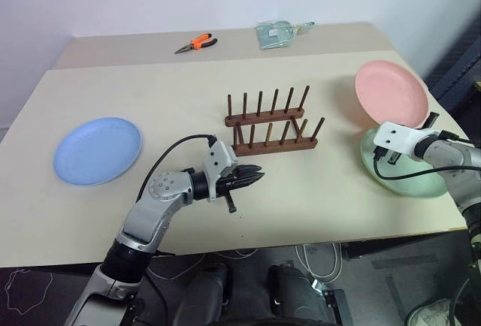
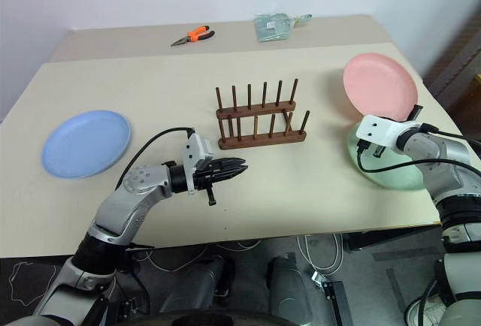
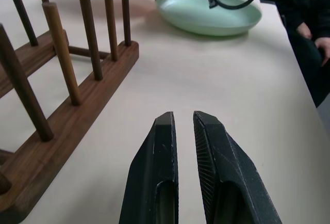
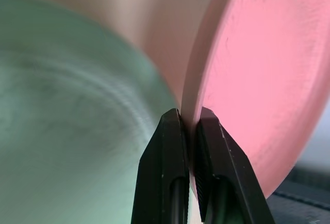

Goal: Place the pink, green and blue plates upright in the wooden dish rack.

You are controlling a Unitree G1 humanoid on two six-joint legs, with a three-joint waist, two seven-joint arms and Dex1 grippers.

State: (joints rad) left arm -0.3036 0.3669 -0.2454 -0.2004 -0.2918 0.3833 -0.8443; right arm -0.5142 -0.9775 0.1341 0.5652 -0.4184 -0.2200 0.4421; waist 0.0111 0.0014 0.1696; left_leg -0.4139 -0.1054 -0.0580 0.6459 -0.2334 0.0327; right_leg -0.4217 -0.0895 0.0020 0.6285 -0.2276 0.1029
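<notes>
Three plates to rack and none are in yet. The wooden dish rack sits empty mid-surface, all pegs free. The blue plate lies flat well off to the left, the green plate sits at the right edge of the surface, and the pink plate is tilted up on its edge right above the green one.

The right pincer is clamped on the pink plate's rim, one finger on each face, with the green plate just beside it in the wrist view. So I'd say the step in hand is getting pink over to the rack. To do it well, I think you want to hold the plate on edge, line it up parallel to the peg gaps, and lower it straight down between two pegs so the rim doesn't knock one and shove the rack. It's a thin rim grip, so slow moves, otherwise the plate could pivot in the fingers.

Pose-wise, the right arm reaches out to the side, wrist angled slightly down toward the plates. The left pincer hangs just in front of the rack, nearly closed and empty, pointing sideways to the right, forearm low over the surface.
</notes>
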